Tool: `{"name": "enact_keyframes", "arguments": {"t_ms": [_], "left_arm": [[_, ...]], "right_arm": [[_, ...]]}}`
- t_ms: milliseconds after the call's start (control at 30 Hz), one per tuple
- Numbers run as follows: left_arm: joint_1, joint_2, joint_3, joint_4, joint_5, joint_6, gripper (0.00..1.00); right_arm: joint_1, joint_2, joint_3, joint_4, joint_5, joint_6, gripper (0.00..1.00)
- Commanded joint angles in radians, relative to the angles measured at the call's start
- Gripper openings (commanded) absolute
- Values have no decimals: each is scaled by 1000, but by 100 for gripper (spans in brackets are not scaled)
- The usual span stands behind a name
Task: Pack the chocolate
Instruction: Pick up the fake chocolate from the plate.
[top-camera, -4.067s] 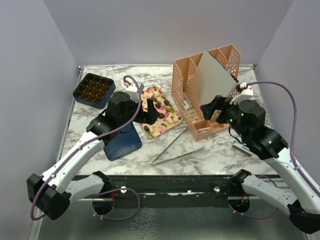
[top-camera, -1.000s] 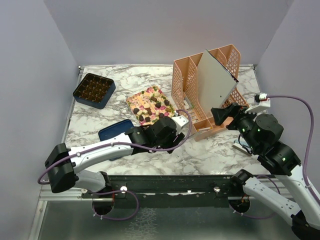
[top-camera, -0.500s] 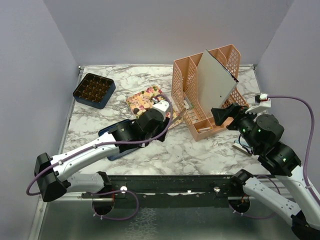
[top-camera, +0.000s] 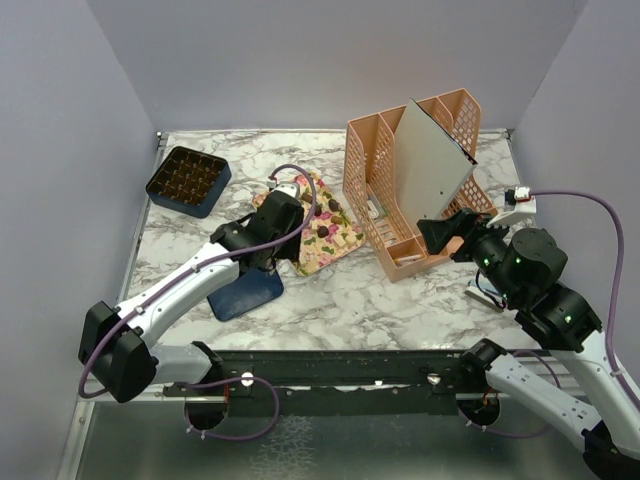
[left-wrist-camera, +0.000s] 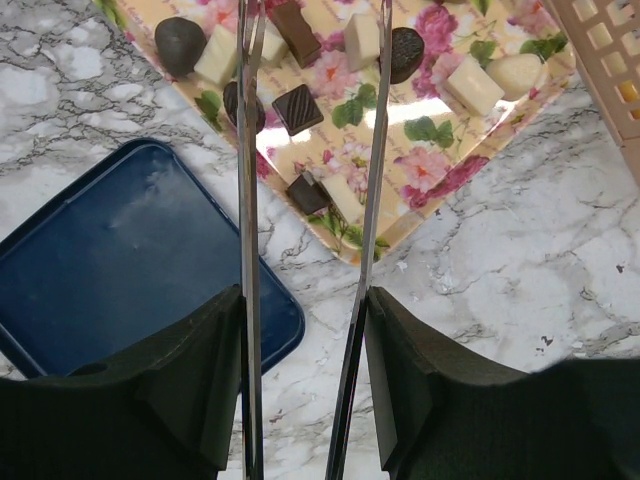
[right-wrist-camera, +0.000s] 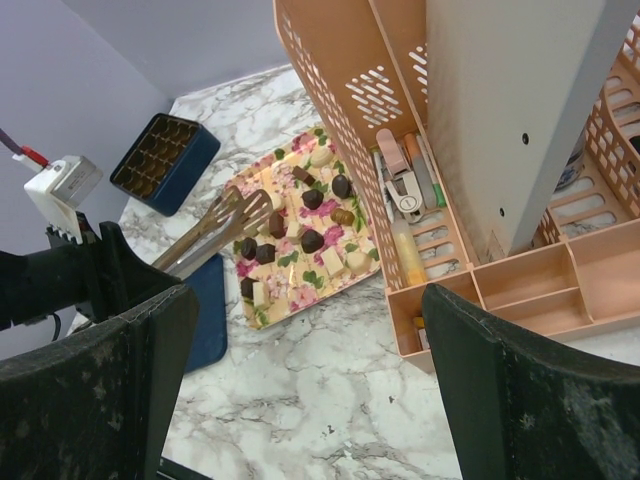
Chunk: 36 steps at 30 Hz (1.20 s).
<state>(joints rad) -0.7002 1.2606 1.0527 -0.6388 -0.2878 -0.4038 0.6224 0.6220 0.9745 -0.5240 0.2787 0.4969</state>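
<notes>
The chocolate (top-camera: 325, 222) is several dark, cream and tan pieces lying on a floral tray (top-camera: 338, 247) mid-table. It also shows in the left wrist view (left-wrist-camera: 298, 108) and the right wrist view (right-wrist-camera: 312, 240). My left gripper (top-camera: 285, 208) is shut on metal tongs (left-wrist-camera: 248, 200). The two tong arms reach out over the tray's near corner, spread apart above the pieces, with nothing between their tips. The tongs also show in the right wrist view (right-wrist-camera: 215, 225). My right gripper (top-camera: 445, 232) is open and empty, held above the table beside the organizer.
A dark blue box with a gridded tray (top-camera: 188, 180) stands at the back left. Its blue lid (top-camera: 245, 290) lies flat under my left arm. A peach desk organizer (top-camera: 375, 180) holding a white board (right-wrist-camera: 520, 100) stands right of the tray.
My left arm has swung with the tongs from the front middle of the table back and left, to over the floral tray. My right arm has barely moved.
</notes>
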Motion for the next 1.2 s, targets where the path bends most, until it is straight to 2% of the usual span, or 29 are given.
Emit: {"name": "enact_keyframes", "arguments": {"t_ms": [0, 300, 467, 1167], "left_arm": [[35, 11, -1, -25, 35, 6, 54], [60, 21, -10, -46, 32, 8, 53], [64, 33, -5, -57, 17, 21, 46], [64, 144, 63, -80, -85, 114, 46]], "right_arm": [[2, -7, -12, 1, -7, -14, 98], [2, -19, -13, -14, 8, -18, 98], [2, -20, -10, -12, 12, -22, 98], [2, -11, -22, -11, 20, -15, 98]]}}
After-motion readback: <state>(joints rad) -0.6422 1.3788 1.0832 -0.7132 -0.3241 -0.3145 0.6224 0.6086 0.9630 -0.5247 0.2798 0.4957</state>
